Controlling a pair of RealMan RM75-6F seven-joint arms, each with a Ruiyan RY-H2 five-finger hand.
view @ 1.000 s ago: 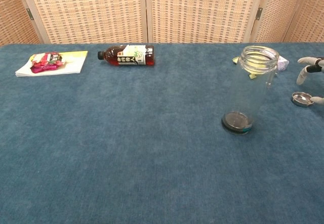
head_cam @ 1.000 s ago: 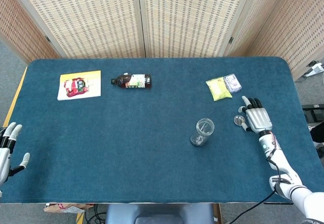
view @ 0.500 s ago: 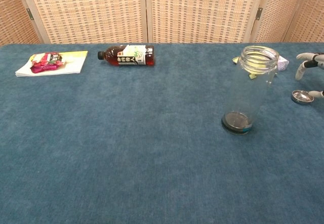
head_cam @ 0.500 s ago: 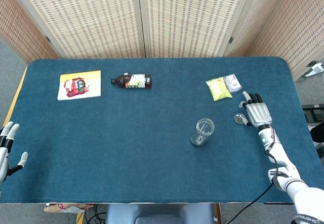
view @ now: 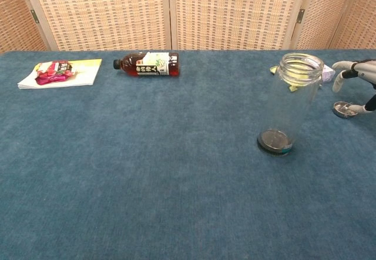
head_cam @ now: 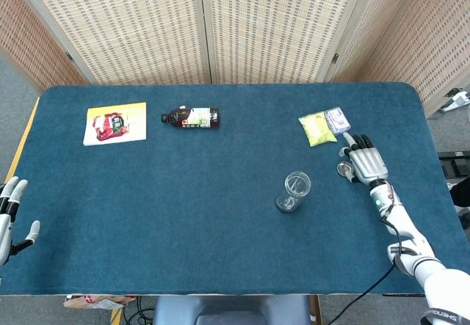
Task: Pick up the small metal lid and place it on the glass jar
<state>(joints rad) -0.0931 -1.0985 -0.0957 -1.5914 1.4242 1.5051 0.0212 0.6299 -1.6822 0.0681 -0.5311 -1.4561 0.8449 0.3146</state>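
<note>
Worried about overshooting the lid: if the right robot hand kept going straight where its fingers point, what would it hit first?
Probably the small blue-white packet, just beyond the right robot hand; depth is unclear. The metal lid lies beside it.

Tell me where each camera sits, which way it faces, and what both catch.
Head view: high above the near edge, looking steeply down on the whole table; shows the left hand and right hand.
Chest view: low, looking level across toward the screens; only the right hand shows.
Shared: glass jar, small metal lid, bottle.
</note>
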